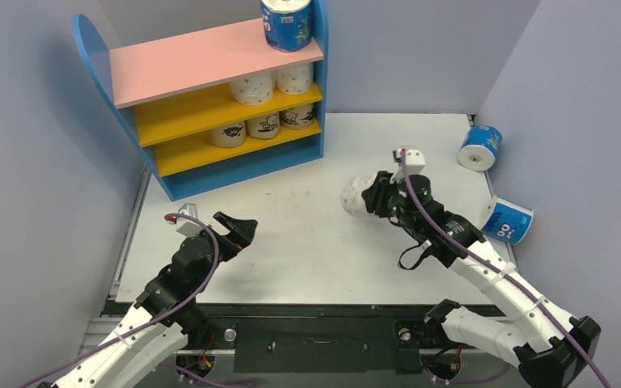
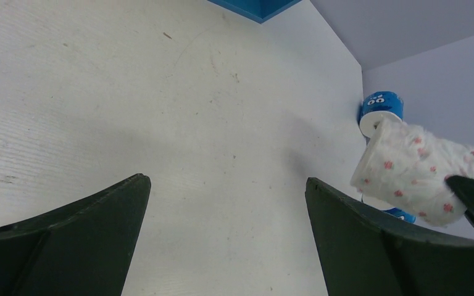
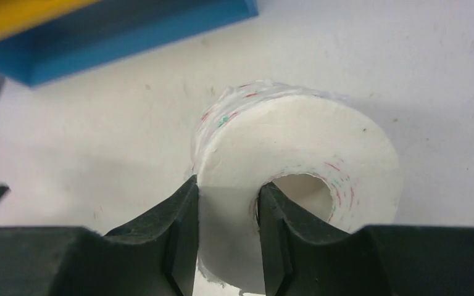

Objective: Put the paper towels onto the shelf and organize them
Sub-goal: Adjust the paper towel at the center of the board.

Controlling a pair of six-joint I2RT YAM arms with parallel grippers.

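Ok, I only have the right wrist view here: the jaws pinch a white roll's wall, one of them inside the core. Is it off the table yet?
Observer: It looks so. In the left wrist view the held roll hangs clear of the table in the right gripper.
Reviewer: What's already stowed?
Observer: Six rolls are on the shelf. A blue-and-white roll is on the pink top board. Two dotted white rolls are on the upper yellow board. Three tan cartoon rolls are on the lower yellow board.
Reviewer: Any still loose?
Observer: Two loose blue-and-white rolls lie by the right wall.
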